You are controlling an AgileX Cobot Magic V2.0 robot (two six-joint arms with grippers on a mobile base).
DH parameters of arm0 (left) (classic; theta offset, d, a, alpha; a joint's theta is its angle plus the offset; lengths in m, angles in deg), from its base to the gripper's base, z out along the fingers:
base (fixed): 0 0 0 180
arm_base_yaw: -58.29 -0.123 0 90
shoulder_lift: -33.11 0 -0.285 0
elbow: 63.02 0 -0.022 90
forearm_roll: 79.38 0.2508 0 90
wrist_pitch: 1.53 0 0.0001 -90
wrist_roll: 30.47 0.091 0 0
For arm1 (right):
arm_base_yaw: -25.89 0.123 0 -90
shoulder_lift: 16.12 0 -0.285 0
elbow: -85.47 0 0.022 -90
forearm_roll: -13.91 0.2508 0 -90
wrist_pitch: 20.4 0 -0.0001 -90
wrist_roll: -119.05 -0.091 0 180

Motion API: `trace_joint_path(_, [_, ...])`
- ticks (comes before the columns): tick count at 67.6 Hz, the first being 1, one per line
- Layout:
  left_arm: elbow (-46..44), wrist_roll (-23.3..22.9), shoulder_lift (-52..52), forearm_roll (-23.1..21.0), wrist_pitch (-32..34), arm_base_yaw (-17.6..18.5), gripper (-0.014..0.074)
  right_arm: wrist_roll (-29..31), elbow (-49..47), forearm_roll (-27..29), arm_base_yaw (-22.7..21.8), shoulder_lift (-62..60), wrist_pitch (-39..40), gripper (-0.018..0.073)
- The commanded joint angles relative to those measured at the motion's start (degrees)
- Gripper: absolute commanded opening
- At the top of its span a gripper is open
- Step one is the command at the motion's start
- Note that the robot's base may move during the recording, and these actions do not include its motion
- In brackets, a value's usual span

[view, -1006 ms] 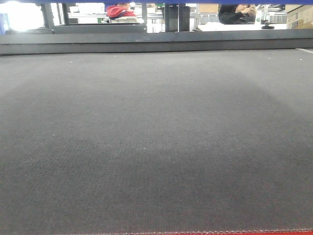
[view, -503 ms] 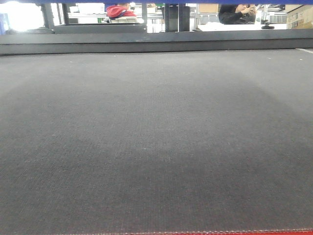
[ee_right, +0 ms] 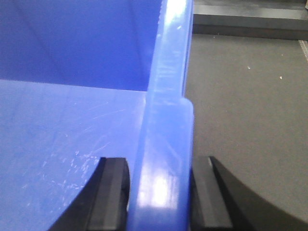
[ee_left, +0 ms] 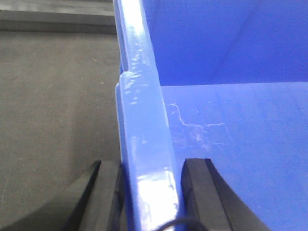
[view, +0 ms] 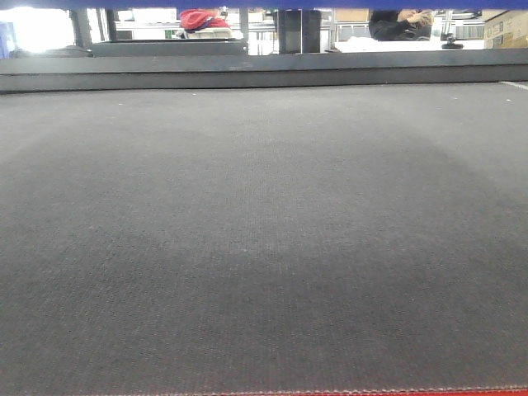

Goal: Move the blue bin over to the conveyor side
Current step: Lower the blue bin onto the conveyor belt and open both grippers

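Note:
The blue bin [ee_left: 240, 144] fills both wrist views, with a glossy rim and a scratched floor. My left gripper [ee_left: 151, 192] is shut on the bin's left wall rim, one finger [ee_left: 108, 192] outside and one inside. My right gripper [ee_right: 161, 192] is shut on the right wall rim [ee_right: 166, 144] in the same way. The conveyor [view: 264, 247] is a wide dark-grey woven belt with a red front edge [view: 412, 393]; it lies below the bin in the left wrist view [ee_left: 53, 106] and the right wrist view [ee_right: 245, 110]. In the front view only a thin blue strip [view: 247, 3] shows at the top.
A dark raised rail [view: 264, 70] runs along the belt's far side. Behind it are people [view: 205, 20], tables and boxes [view: 505, 26]. A broad soft shadow [view: 264, 272] lies on the belt.
The shadow on the belt looks much the same as before. The blue strip at the top has come down slightly. Both grippers still hold the bin.

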Motion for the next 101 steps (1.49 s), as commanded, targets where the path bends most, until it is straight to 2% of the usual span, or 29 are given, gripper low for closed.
trace_joint_path(1, [-2.5,1.3,3.3,-0.1,6.7,-0.2,-0.0006,1.4,-1.2,-2.8,-0.2,1.5,12.2,-0.0071])
trace_joint_path(9, [-4.1,1.4,8.0,-0.1,6.7,-0.2,-0.0006,1.4,-1.2,-2.8,-0.7,5.6,13.7,-0.0071])
trace_joint_path(20, [-4.1,2.1,15.1,-0.1,4.4,-0.2,-0.0006,1.0,-1.2,-2.7,-5.0,12.0,15.0,-0.0069])
trace_joint_path(34, [-4.1,2.4,23.3,-0.1,3.0,-0.2,-0.0006,0.9,-1.2,1.5,-9.9,20.2,15.0,-0.0069])
trace_joint_path(53, [-4.1,2.6,32.5,0.1,3.4,0.0,0.0000,0.9,-1.2,1.5,-10.4,29.5,16.3,-0.0069])
trace_joint_path(62, [-4.1,2.6,35.8,0.2,3.4,0.0,0.0085,0.9,-1.2,1.5,-10.4,31.4,16.9,-0.0050])
trace_joint_path(66, [-4.1,2.6,36.7,0.2,3.4,0.0,0.0165,0.9,-1.2,1.5,-10.4,31.7,16.9,0.0009])
trace_joint_path(69, [-4.1,2.6,37.0,0.2,3.4,0.0,0.0219,0.9,-1.2,1.5,-10.4,31.7,16.8,0.0088])
trace_joint_path(74, [-4.1,2.6,37.1,0.2,3.3,0.0,0.0342,0.9,-1.2,1.5,-10.4,31.7,16.5,0.0273])
trace_joint_path(79, [-4.1,2.6,37.1,0.2,3.4,0.0,0.0479,0.9,-1.2,1.5,-10.4,31.7,15.2,0.0500])
trace_joint_path(82, [-4.1,2.6,37.0,0.2,3.3,0.0,0.0540,0.9,-1.2,1.5,-10.4,31.4,14.4,0.0579])
trace_joint_path(86, [-4.1,2.6,36.4,-0.2,2.7,0.0,0.0589,0.9,-1.2,1.5,-10.4,31.1,13.1,0.0561])
trace_joint_path(90, [-4.1,2.6,35.5,-0.7,2.6,0.0,0.0594,0.9,-1.2,1.5,-10.4,30.1,11.7,0.0542])
trace_joint_path(94, [-4.1,2.6,33.8,-1.7,2.8,0.0,0.0571,0.9,-1.2,1.5,-10.4,28.8,10.5,0.0504])
trace_joint_path(101, [-3.7,2.6,29.2,-1.7,2.9,0.0,0.0465,0.9,-1.1,1.5,-10.4,25.2,9.0,0.0347])
